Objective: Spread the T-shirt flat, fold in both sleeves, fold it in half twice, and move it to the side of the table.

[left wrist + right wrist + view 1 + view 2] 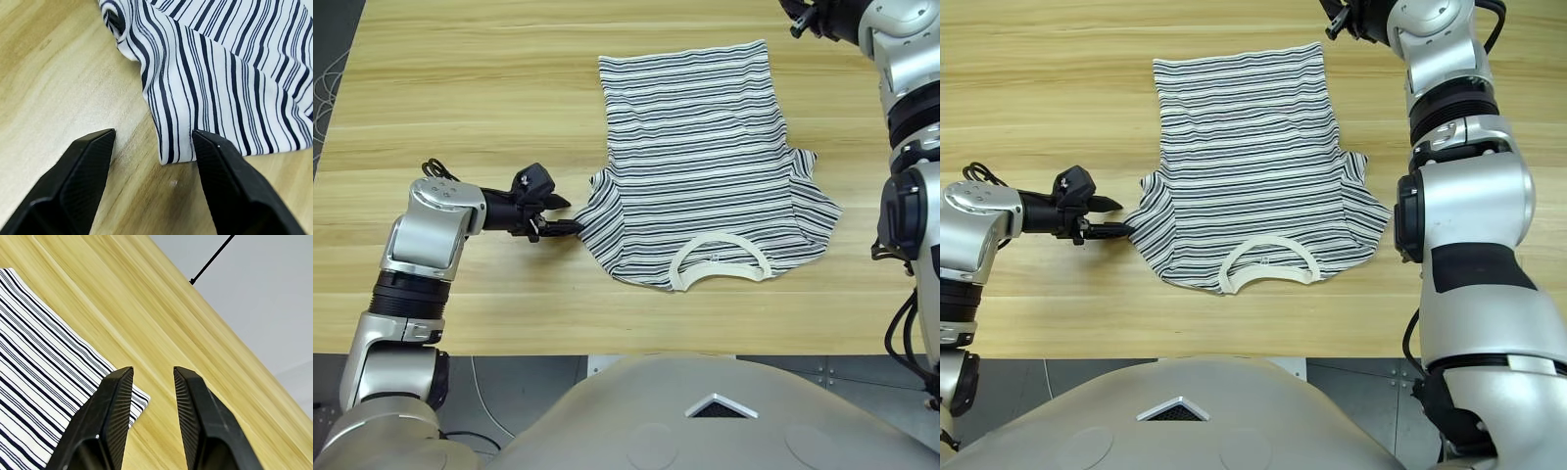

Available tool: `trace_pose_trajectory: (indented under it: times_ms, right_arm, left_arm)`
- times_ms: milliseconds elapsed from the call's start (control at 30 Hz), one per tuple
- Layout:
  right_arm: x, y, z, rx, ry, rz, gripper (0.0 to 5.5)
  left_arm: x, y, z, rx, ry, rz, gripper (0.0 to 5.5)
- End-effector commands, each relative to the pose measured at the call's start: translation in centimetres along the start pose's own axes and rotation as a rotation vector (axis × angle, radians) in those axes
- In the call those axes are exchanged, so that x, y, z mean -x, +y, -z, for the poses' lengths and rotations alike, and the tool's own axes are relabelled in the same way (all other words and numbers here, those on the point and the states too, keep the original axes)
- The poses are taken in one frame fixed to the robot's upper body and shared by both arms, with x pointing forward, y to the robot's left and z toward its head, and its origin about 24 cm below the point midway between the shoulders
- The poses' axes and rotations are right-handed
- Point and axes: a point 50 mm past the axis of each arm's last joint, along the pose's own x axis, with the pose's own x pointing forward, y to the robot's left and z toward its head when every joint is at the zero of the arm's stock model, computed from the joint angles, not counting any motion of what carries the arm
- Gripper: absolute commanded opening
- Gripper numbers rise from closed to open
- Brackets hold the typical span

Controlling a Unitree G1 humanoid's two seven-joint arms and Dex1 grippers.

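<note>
Head cam first: the T-shirt (pixel 700 137) is lying in the middle of the table (pixel 460 88), collar (pixel 720 264) toward you and hem at the far end, so its long axis runs straight away from the robot. Both sleeves look bunched, so it's not fully flat yet imo. Your left gripper (pixel 574 214) sits low over the wood, right at the tip of the left sleeve (pixel 602 206). That sleeve lies directly ahead of the fingers, on their robot-right side, so the left arm is clearly the nearer one for it. The right gripper (pixel 1337 22) is way up by the far right end of the hem. Left wrist cam: the fingers are spread apart with nothing pinched, and the sleeve's edge sits just between the tips, closer to one finger. Right wrist cam: those fingers are parted too, holding nothing, hovering over the hem corner (pixel 139 399). Writing: can't read any. There's a small tag inside the collar, but it's too tiny to make out.
</note>
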Motion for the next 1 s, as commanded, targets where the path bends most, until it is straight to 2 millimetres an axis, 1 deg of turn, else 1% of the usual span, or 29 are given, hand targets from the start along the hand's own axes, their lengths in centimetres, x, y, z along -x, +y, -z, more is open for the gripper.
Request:
trace_pose_trajectory:
  times_ms: [33,133,300,400,567,767,800,900,1000]
  right_arm:
    - [0.3,-0.8,-0.5,0.024,-0.006,0.012,1.56]
    - [0.3,-0.6,-0.2,0.025,0.003,0.007,1.56]
    - [0.2,-0.5,-0.3,0.025,0.006,0.007,1.56]
    - [0.1,-0.3,-0.3,0.025,0.005,0.001,1.56]
    - [0.0,-0.1,-0.3,0.029,0.007,-0.007,1.56]
    - [-0.1,0.1,-0.4,0.039,0.003,-0.019,1.56]
    - [-0.2,0.2,-0.4,0.04,0.003,-0.022,1.56]
    - [-0.3,0.4,-0.4,0.045,0.003,-0.035,1.56]
    - [-0.3,0.6,-0.4,0.047,0.0,-0.043,1.56]
  left_arm:
    - [-1.2,-1.2,1.6,0.074,0.044,0.072,2.61]
    - [-1.1,-1.6,1.5,0.07,0.039,0.098,2.15]
    - [-0.7,-1.7,1.2,0.048,0.06,0.1,1.42]
    - [-0.3,-1.5,0.7,0.03,0.063,0.088,0.98]
    - [-0.2,-1.3,0.5,0.026,0.055,0.073,0.11]
    - [0.0,-1.5,0.0,0.004,0.04,0.075,0.11]
    - [0.0,-1.7,-0.3,-0.045,0.022,0.072,0.11]
    - [0.6,-2.4,-1.7,-0.088,-0.057,0.118,0.11]
    - [1.2,-2.5,-2.7,-0.124,-0.08,0.111,0.11]
